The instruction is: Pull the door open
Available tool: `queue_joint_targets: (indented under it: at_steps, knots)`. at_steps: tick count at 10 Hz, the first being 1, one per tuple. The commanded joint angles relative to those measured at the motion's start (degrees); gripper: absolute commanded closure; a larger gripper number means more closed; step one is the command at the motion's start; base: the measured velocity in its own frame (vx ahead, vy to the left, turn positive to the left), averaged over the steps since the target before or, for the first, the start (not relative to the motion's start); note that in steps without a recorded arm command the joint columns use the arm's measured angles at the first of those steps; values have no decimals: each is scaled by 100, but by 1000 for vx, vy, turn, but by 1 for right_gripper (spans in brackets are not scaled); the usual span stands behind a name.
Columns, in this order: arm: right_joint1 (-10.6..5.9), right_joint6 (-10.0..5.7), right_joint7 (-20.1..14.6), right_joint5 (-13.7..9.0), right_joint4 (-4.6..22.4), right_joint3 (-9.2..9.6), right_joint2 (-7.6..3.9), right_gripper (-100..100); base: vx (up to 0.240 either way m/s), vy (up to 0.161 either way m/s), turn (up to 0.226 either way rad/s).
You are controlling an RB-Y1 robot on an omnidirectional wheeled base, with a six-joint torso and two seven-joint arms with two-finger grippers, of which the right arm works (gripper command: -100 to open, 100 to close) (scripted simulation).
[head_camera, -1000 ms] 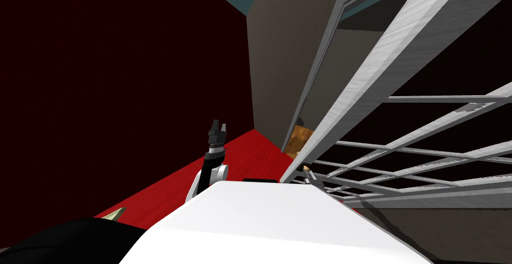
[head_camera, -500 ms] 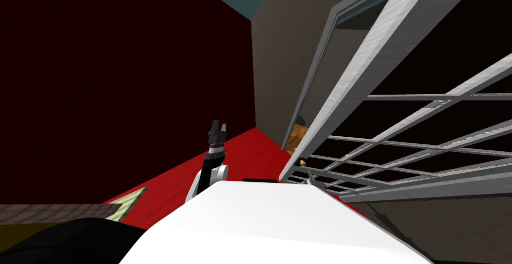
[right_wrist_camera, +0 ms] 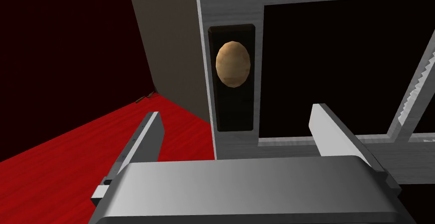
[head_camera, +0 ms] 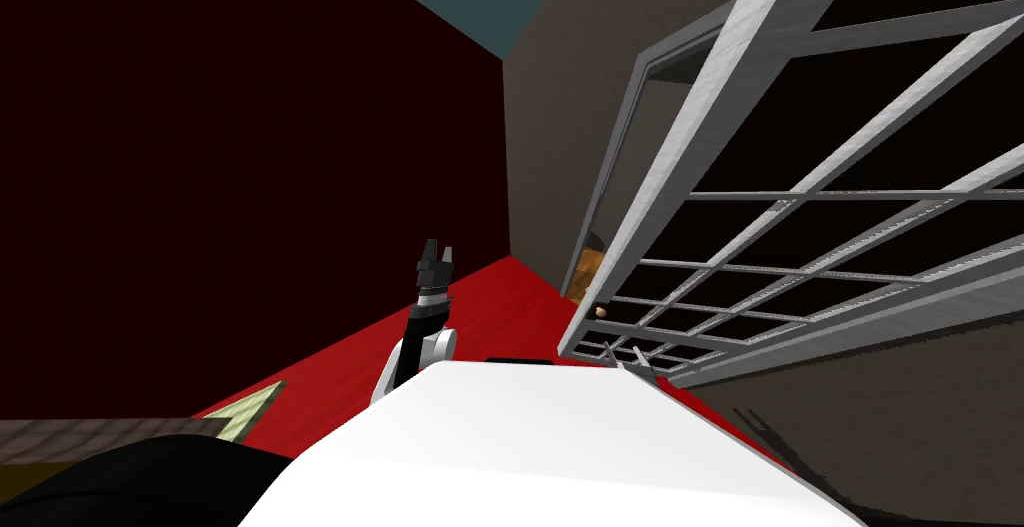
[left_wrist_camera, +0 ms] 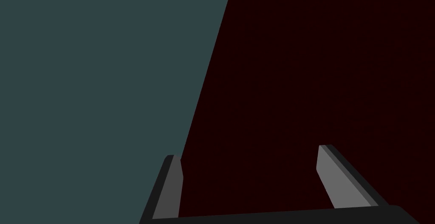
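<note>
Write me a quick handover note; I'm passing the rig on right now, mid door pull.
Left gripper: open, raised on my left, holding nothing.
Right gripper: open, facing the door at its edge; the knob lies just beyond the fingers, touching neither.
Done: the door looks ajar from its frame in the head view.
Left: move in, shut on the knob, pull the door wider.
</note>
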Motion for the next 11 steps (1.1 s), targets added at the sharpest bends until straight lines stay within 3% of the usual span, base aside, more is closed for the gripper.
queue_joint_targets:
  at_steps: [1,4,5,6,11]
  knots:
    - [-61,70,22,-8,10,-49,27,-100,207,-18,60]
    - [-208,243,72,-34,26,-178,90,-100,248,-44,55]
    - [-158,216,80,-34,-29,-158,62,-100,114,-25,7]
    - [-158,216,80,-34,-29,-158,62,100,-15,6,-9]
    - [-158,216,80,-34,-29,-158,62,100,-21,2,2]
